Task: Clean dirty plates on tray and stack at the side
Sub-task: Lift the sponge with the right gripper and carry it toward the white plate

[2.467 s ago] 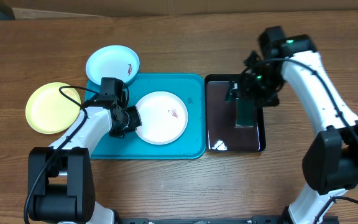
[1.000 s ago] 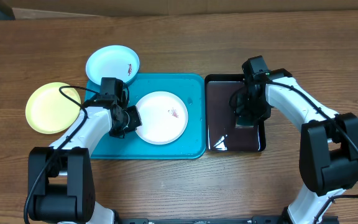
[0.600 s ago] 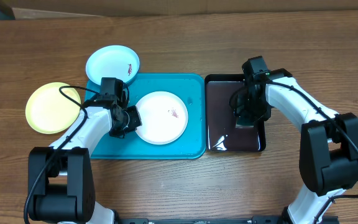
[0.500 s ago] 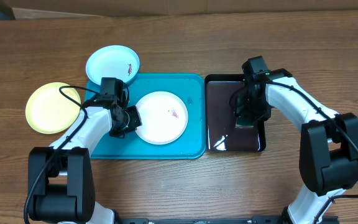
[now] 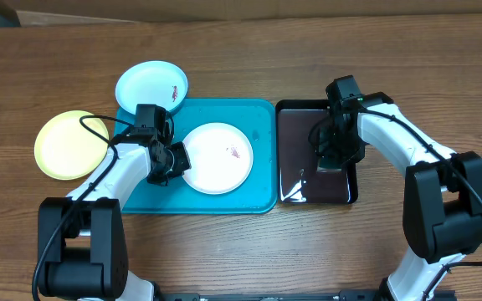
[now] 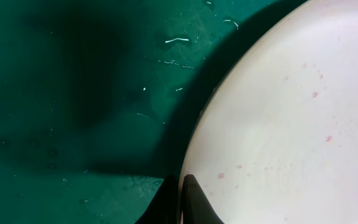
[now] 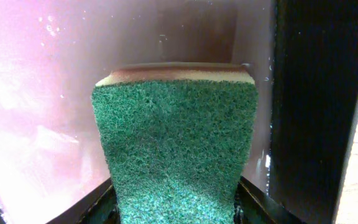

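Observation:
A white plate [image 5: 217, 158] with a small reddish stain lies on the turquoise tray [image 5: 258, 113]. My left gripper [image 5: 170, 160] is shut on its left rim. In the left wrist view the dark fingertips [image 6: 191, 198] pinch the edge of the speckled white plate [image 6: 291, 124] above the tray [image 6: 73, 93]. A light-blue plate [image 5: 151, 86] with a stain overlaps the tray's far left corner. A yellow-green plate [image 5: 69, 144] rests on the table to the left. My right gripper [image 5: 335, 155] is part open around a green sponge [image 7: 176, 143] in the black tray [image 7: 42, 93].
The glossy black tray [image 5: 295, 171] sits right beside the turquoise tray, wet and reflective, with a raised rim [image 7: 309, 93]. Both arms reach in from the near edge of the wooden table [image 5: 241, 251]. A cable loops over the yellow-green plate.
The right arm has come down and toward the near edge, reaching the sponge in the black tray, and has held still over the last second. The left arm and plates have not moved.

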You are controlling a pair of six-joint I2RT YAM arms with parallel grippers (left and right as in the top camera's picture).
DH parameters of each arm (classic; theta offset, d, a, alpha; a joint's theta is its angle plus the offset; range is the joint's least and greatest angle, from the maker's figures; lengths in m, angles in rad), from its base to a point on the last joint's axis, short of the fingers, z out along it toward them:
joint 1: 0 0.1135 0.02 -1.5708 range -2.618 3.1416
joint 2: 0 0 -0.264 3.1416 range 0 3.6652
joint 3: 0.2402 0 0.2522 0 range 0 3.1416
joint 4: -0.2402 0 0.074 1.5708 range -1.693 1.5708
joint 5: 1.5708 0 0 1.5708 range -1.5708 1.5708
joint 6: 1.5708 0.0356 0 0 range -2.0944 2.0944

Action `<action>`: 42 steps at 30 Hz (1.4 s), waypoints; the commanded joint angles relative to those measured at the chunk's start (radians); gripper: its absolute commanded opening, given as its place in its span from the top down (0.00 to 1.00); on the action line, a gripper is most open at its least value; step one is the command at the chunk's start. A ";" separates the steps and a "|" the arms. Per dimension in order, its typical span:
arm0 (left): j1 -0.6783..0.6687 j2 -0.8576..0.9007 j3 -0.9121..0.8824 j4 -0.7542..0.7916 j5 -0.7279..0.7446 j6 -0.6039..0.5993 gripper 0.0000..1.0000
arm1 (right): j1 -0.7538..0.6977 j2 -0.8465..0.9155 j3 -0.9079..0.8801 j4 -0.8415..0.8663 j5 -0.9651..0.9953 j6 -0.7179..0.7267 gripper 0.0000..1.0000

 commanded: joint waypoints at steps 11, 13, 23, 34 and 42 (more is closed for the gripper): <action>0.001 -0.009 0.014 0.000 -0.021 0.012 0.95 | -0.001 -0.023 -0.006 0.005 0.014 -0.003 0.44; 0.001 -0.009 0.014 0.000 -0.021 0.012 0.95 | -0.001 -0.023 -0.006 0.005 0.013 -0.003 0.44; 0.001 -0.009 0.014 0.000 -0.020 0.012 0.95 | 0.016 -0.023 -0.019 0.012 0.014 -0.003 0.45; 0.001 -0.009 0.014 0.000 -0.020 0.012 0.95 | 0.032 -0.023 -0.019 0.022 0.014 -0.003 0.48; 0.001 -0.009 0.014 0.000 -0.020 0.012 0.95 | 0.032 -0.023 -0.017 0.025 0.013 -0.027 0.96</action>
